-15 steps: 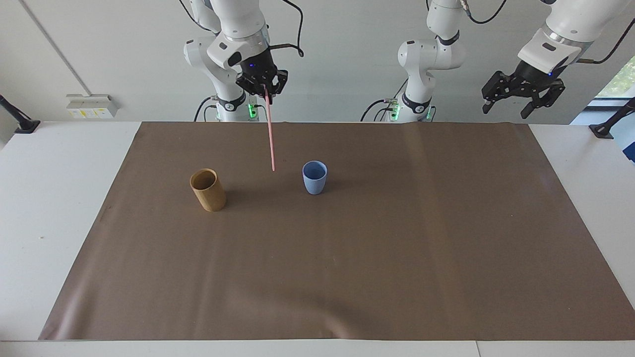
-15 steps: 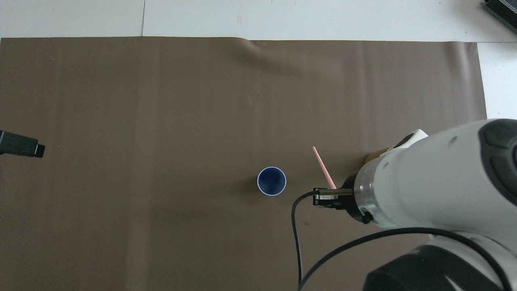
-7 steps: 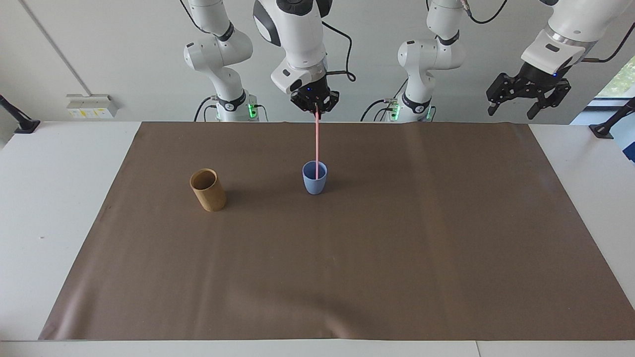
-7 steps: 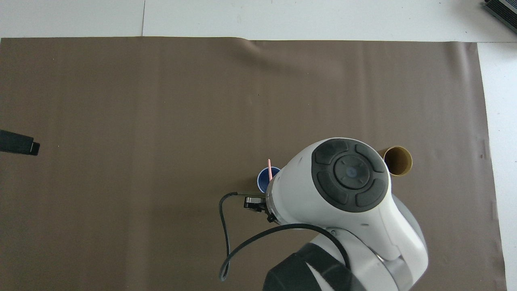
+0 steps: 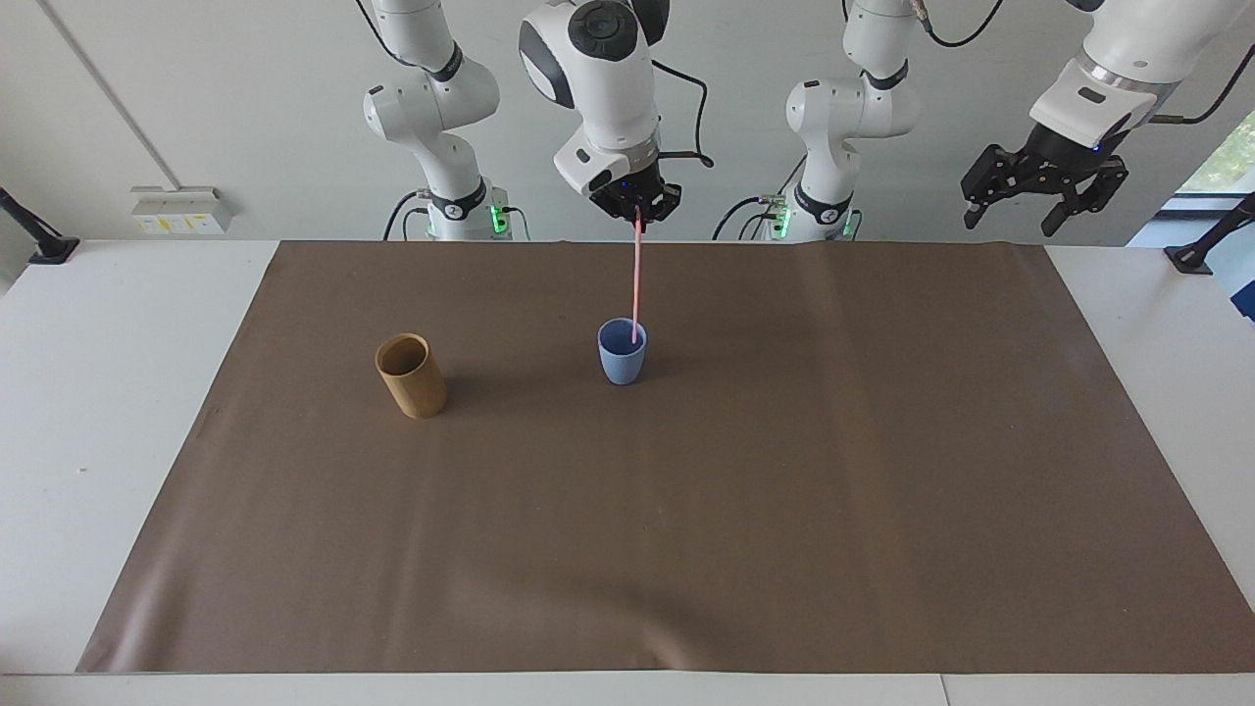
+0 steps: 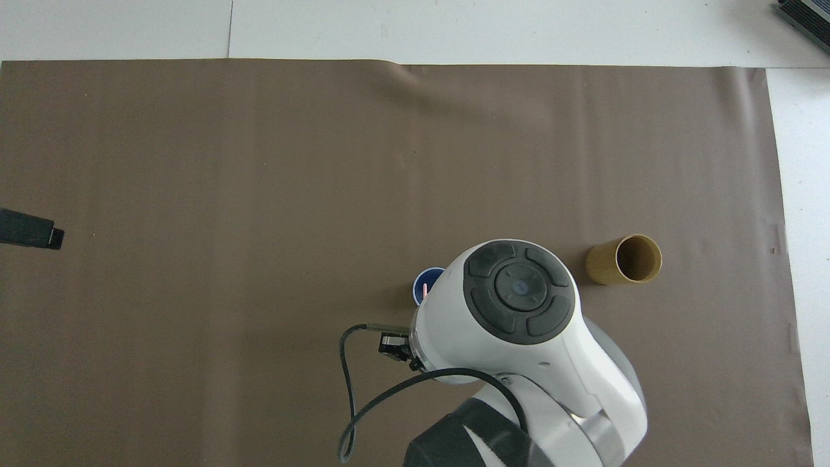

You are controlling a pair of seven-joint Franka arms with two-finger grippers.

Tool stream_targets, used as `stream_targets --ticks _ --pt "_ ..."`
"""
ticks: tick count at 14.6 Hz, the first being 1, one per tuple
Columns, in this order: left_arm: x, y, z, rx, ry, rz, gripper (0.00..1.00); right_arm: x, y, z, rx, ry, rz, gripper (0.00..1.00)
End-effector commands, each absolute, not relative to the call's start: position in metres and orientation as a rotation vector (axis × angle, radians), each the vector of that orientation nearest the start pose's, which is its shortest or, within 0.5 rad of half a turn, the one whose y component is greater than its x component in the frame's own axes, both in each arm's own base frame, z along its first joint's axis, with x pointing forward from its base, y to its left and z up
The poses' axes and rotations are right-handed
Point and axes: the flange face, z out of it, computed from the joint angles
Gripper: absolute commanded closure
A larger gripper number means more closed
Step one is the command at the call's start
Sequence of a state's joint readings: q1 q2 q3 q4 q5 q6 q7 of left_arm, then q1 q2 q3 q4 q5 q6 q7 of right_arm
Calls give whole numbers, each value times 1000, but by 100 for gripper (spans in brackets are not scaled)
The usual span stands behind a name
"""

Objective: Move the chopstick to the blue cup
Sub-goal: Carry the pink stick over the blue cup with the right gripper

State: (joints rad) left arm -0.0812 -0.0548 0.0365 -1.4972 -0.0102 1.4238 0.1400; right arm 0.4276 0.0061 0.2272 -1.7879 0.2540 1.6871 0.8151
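My right gripper point(image 5: 638, 218) hangs over the blue cup point(image 5: 622, 351), shut on the top end of the pink chopstick point(image 5: 636, 284). The chopstick hangs nearly upright, its lower tip inside the cup's mouth. In the overhead view my right arm covers most of the blue cup point(image 6: 425, 277), and only a short pink piece of the chopstick point(image 6: 424, 290) shows inside it. My left gripper point(image 5: 1041, 201) waits open and empty, raised off the left arm's end of the mat; only one fingertip point(image 6: 32, 230) shows from overhead.
A tan-brown cylindrical cup point(image 5: 411, 376) stands beside the blue cup toward the right arm's end of the table. Both cups stand on a brown mat point(image 5: 686, 510) that covers most of the white table.
My right gripper carried the chopstick sideways from between the two cups to over the blue cup, and the tip now sits in the cup's mouth. The left arm barely moved.
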Motion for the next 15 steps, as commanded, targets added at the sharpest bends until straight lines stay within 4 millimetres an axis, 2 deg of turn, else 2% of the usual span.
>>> stream_targets --ticks 1,5,8,11,14,15 --pt "514 -19 675 -3125 292 27 0 418 348 522 -2978 346 418 100" --pt "514 -19 675 -3125 292 27 0 422 346 510 -2976 348 421 100" --pt "514 -19 675 -3123 292 27 0 432 337 505 -2966 346 408 100" --pt "514 -19 676 -3125 292 24 0 433 338 495 -2959 360 397 100" --pt "514 -19 676 -3125 292 22 0 434 338 494 -2937 369 403 100" --pt "514 -19 676 -3123 292 22 0 434 338 492 -2935 371 409 78"
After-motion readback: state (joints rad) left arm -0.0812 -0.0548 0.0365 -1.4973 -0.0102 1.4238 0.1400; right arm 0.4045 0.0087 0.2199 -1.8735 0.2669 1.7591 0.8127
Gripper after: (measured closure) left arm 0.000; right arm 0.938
